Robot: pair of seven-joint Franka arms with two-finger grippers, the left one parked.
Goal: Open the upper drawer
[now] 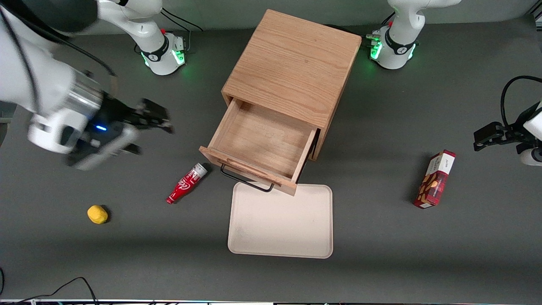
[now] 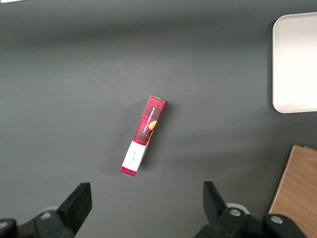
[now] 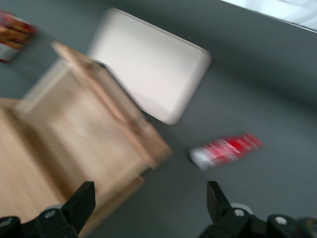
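The wooden cabinet (image 1: 292, 63) stands mid-table. Its upper drawer (image 1: 262, 140) is pulled far out and its bare inside shows. The thin black wire handle (image 1: 247, 180) hangs on the drawer front, over the edge of the tray. The lower drawer is hidden under the open one. My right gripper (image 1: 153, 132) is open and holds nothing. It hovers above the table, away from the drawer toward the working arm's end. The right wrist view shows the gripper (image 3: 150, 196) open above the table, with the drawer (image 3: 84, 129) beside it.
A cream tray (image 1: 280, 220) lies in front of the drawer. A red bottle (image 1: 186, 183) lies beside the drawer front, also seen from the right wrist (image 3: 225, 150). A yellow ball (image 1: 97, 214) lies nearer the front camera. A red box (image 1: 435, 180) lies toward the parked arm's end.
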